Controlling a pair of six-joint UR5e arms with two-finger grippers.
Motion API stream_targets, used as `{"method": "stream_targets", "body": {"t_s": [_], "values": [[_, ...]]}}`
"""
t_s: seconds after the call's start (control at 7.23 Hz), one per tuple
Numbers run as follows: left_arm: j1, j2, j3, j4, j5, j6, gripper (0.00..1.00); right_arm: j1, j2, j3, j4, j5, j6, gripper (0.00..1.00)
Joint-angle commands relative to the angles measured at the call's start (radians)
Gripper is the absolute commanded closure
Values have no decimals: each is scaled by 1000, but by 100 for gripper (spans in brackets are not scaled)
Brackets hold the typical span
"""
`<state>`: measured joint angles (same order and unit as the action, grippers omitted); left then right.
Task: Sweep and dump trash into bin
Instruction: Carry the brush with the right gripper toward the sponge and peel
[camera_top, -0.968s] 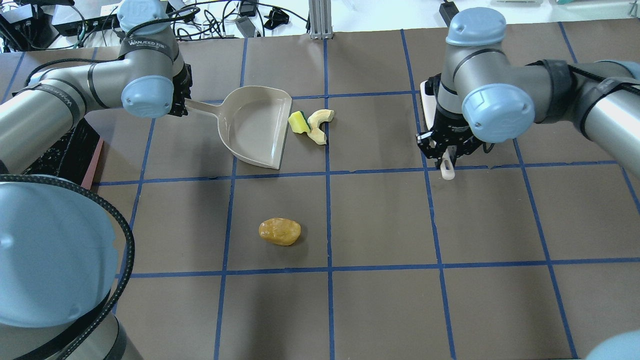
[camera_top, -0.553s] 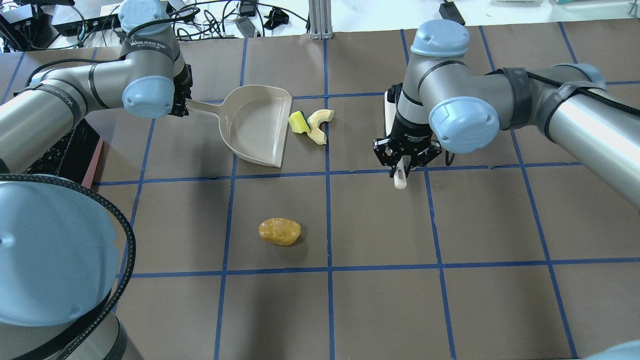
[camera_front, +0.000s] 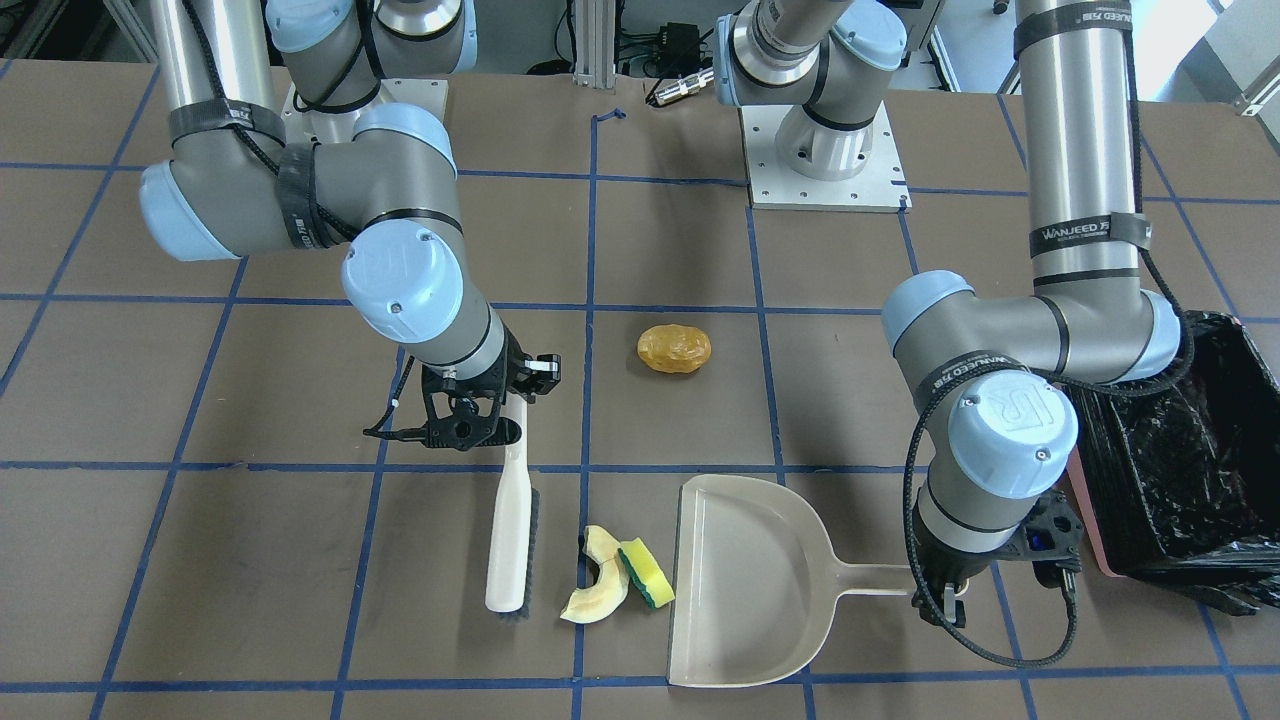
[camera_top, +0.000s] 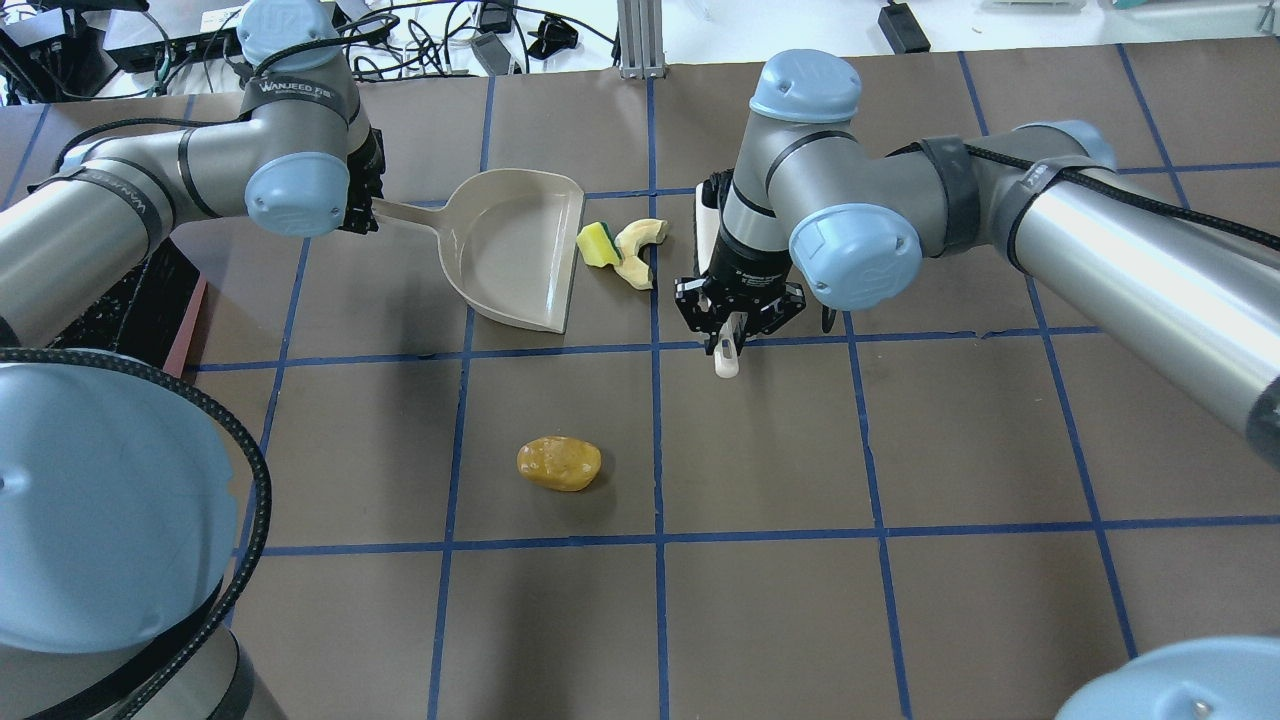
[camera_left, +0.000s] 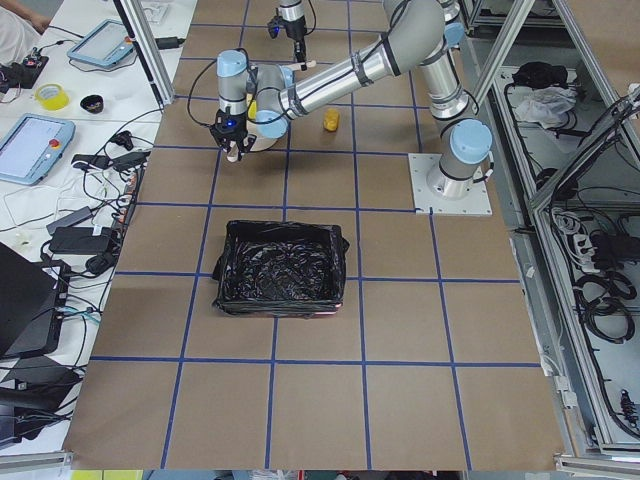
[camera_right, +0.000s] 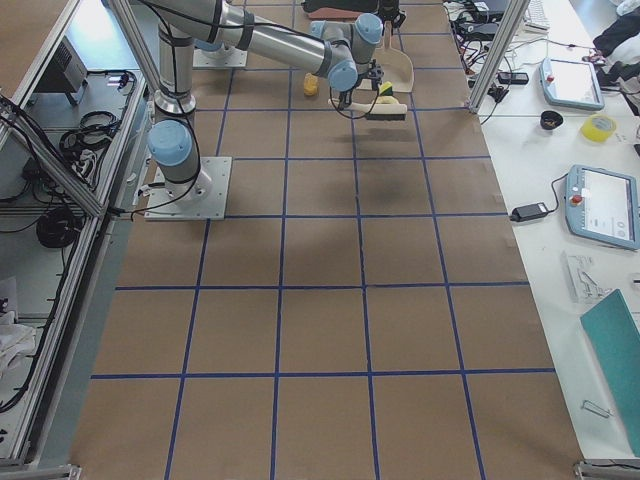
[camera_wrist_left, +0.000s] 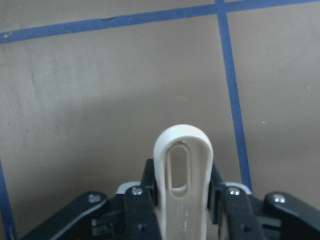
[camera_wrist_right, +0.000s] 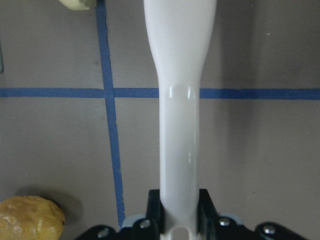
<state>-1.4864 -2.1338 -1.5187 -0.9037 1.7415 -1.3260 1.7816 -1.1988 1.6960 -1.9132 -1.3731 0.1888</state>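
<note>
The right gripper (camera_front: 470, 425) is clamped on the handle of a beige hand brush (camera_front: 510, 530), jaws narrow around the slim grip; the brush head reaches away from the robot, its dark bristles turned toward the trash, though whether they touch the table (camera_front: 200, 380) is hard to judge from these angles. Just left of the brush lies a pale curved rind slice (camera_front: 598, 590), apart from the bristles by a thin gap; a yellow-and-green sponge piece (camera_front: 648, 573) rests against the rind's left side and sits right at the open lip of the beige dustpan (camera_front: 740, 600). The left gripper (camera_front: 950, 590) is closed on the looped end of the dustpan's handle; the pan lies flat on the brown, blue-taped table with its mouth facing right. The lumpy yellow-orange potato-like lump (camera_front: 674, 349) sits alone nearer the robot, well apart from the pan and the brush. The bin (camera_front: 1180, 470), pink-sided and lined with a crinkled black bag, stands at the table's left, beside the left arm's elbow.
</note>
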Motion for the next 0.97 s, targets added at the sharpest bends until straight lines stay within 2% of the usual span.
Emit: {"method": "stream_targets", "body": {"t_s": [0.0, 0.28, 0.55, 0.83], "values": [[0, 0, 0, 0, 0, -5, 100, 31, 42, -30, -30, 3, 6, 100], [0, 0, 0, 0, 0, -5, 100, 82, 94, -108, -44, 55, 12, 100], [0, -2, 0, 0, 0, -7, 100, 178, 137, -174, -52, 54, 43, 100], [0, -2, 0, 0, -2, -7, 100, 222, 140, -245, -49, 54, 77, 100]]}}
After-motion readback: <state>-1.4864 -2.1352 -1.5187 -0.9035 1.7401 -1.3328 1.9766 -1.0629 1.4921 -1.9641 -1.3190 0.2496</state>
